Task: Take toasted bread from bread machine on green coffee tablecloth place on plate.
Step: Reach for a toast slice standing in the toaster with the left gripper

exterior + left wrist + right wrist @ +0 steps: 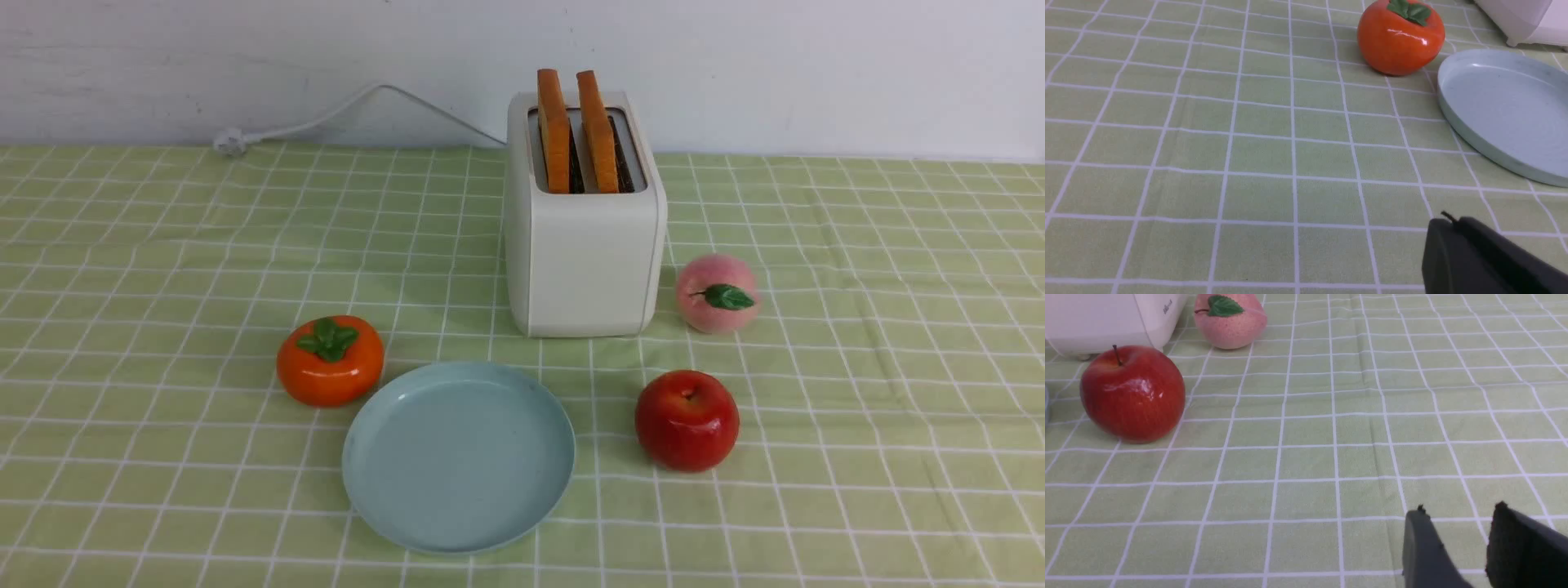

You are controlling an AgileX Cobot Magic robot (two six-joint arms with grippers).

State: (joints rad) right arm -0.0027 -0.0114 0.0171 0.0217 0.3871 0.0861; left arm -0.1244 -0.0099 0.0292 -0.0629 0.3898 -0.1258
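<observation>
Two slices of toasted bread [555, 131] [598, 131] stand upright in the slots of the cream-white bread machine [581, 245] at the back middle of the green coffee tablecloth [163, 245]. In front of it lies the pale blue plate [457, 457], bare. Neither arm shows in the front view. In the left wrist view my left gripper [1451, 222] is shut, fingers pressed together over bare cloth, short of the plate [1506, 110]. My right gripper [1459, 512] is open with cloth showing between its fingers, well away from the bread machine [1106, 318].
An orange persimmon [330, 360] sits left of the plate. A red apple [687, 420] lies right of the plate and a pink peach [717, 293] beside the bread machine's right. A white cord [351, 106] with its plug runs along the back left.
</observation>
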